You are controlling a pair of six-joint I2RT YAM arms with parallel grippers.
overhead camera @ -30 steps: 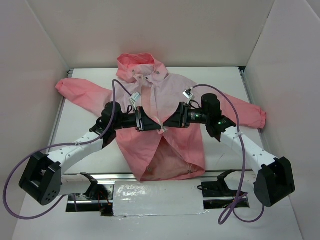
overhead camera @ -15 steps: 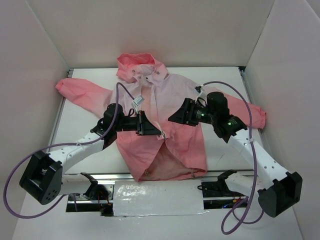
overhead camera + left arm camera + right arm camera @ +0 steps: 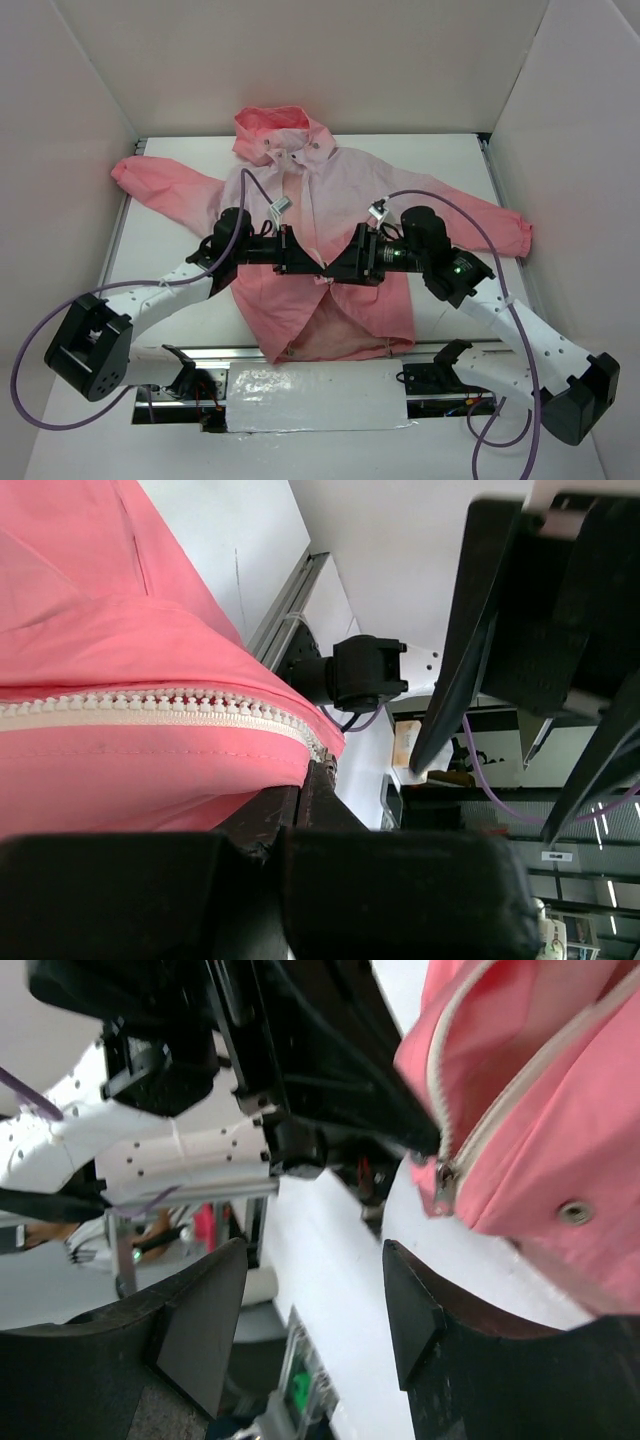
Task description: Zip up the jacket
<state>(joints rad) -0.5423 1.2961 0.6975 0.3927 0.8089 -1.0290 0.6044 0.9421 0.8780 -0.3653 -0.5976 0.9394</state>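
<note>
- The white table [image 3: 450,160] lies flat under the left gripper [image 3: 316,264] and the right gripper [image 3: 337,268]. It spreads out on every side of them.
- The back wall [image 3: 300,50] is white and stands well beyond both grippers.
- The left wall [image 3: 60,150] is white too, well off to the left of the left gripper.
- The right wall [image 3: 580,150] stands well off to the right of the right gripper.
- A grey metal rail [image 3: 200,352] runs along the table's near edge, nearer than the grippers.
- A shiny strip of silver tape [image 3: 315,395] lies just past that rail, almost in line with where the grippers meet.
</note>
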